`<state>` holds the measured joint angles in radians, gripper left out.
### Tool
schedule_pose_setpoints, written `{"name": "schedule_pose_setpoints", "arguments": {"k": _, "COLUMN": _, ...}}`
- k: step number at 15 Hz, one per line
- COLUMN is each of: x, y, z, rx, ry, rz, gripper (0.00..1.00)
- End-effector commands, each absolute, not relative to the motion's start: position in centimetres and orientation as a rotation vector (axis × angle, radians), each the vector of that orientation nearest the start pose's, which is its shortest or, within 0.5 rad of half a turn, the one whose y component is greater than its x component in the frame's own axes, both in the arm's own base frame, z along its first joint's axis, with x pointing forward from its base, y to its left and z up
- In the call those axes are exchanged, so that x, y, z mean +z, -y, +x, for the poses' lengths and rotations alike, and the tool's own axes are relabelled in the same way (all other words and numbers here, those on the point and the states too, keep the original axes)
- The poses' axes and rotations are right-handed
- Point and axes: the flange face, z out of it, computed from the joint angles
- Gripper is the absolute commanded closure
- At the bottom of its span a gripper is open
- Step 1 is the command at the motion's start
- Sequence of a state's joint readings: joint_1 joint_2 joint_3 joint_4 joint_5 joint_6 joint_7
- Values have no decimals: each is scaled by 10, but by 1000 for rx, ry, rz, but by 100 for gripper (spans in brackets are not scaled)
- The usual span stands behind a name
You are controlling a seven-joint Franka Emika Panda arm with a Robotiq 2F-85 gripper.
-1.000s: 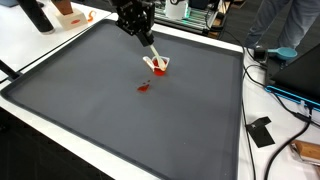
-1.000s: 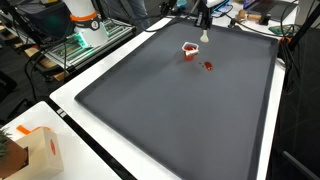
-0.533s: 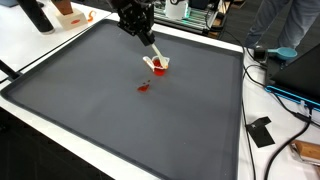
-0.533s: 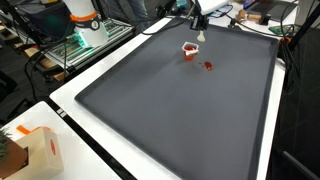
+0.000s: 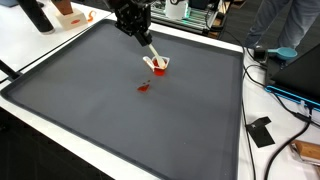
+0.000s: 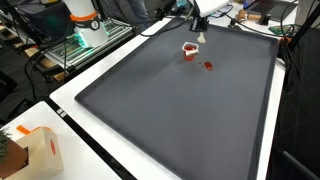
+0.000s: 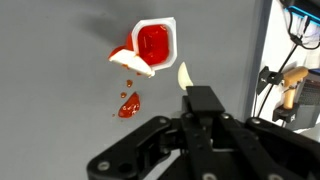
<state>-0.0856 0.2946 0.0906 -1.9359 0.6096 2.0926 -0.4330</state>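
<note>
Small white plastic sauce cup point(image 5: 158, 66) filled with red sauce: in an exterior view it stands upright on the dark grey mat point(image 5: 100, 120), toward the far edge. A red sauce spot point(image 5: 142, 87) lies on the mat near it, on the camera's side. The black Robotiq gripper point(image 5: 141, 36) hangs above and behind the cup, jaws closed on a pale cream stick point(image 5: 150, 50). The stick slants down toward the cup's rim; contact cannot be confirmed at this size.

In an exterior view, the sauce cup point(image 6: 189, 49) sits near the far end of the mat point(image 6: 170, 110), with the sauce spot point(image 6: 208, 66) beside it. The gripper point(image 6: 199, 18) is directly beyond the cup, and the stick point(image 6: 203, 35) points down at it.

In the wrist view, the sauce cup point(image 7: 155, 42) is at upper centre, and a peeled white lid flap point(image 7: 130, 62) hangs off one corner. The sauce spot point(image 7: 129, 104) lies below the flap. The gripper point(image 7: 203, 100) pinches the stick point(image 7: 184, 77), whose long axis runs up the frame. Its tip ends just beside the cup's near corner, apparently clear of it, so the cup lies ahead and slightly left of the tip.

No brand, label or legible writing shows on the cup, lid or stick.
</note>
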Motion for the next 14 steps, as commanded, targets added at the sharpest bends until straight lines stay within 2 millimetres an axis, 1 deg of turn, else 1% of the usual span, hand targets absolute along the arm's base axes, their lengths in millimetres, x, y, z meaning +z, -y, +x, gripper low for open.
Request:
{"name": "schedule_pose_setpoints", "arguments": {"k": 1, "x": 338, "y": -23, "z": 604, "rx": -11, "ry": 119, "rz": -2605, "gripper": 97}}
{"name": "schedule_pose_setpoints", "arguments": {"k": 8, "x": 373, "y": -24, "z": 604, "rx": -68, "ry": 153, "rz": -2701, "gripper": 97}}
{"name": "schedule_pose_setpoints", "arguments": {"k": 14, "x": 410, "y": -42, "z": 595, "rx": -97, "ry": 207, "rz": -2819, "gripper": 97}}
